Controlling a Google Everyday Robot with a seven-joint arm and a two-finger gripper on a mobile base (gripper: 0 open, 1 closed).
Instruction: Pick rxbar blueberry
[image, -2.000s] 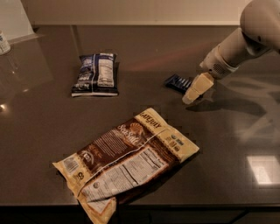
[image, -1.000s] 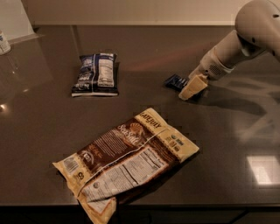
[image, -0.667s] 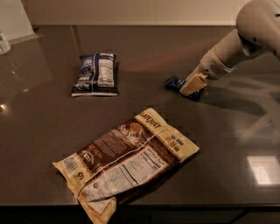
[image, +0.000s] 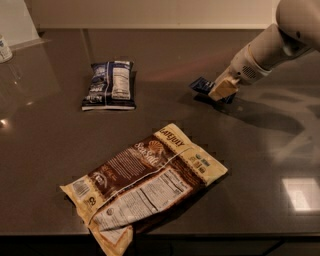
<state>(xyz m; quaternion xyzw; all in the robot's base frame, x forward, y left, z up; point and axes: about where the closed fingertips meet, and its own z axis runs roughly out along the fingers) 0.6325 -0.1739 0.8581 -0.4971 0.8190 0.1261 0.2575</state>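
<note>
Gripper (image: 222, 90) down on the rxbar blueberry (image: 201, 84), far right of the dark countertop (image: 45, 150).

Obs.: both of the bar's ends show, and the middle is hidden under the gripper. Whether the gripper is clamped on the bar or merely over it: cannot tell. The arm (image: 267, 47) enters from the upper right, cut off by the frame edge. A dark-blue snack bag (image: 110, 85) lies flat well to the left and a large brown and cream bag (image: 145, 182) lies near the front edge. Both are closed, so their contents are not visible. A container (image: 4, 48) at the top left is cut off and cannot be identified.
</note>
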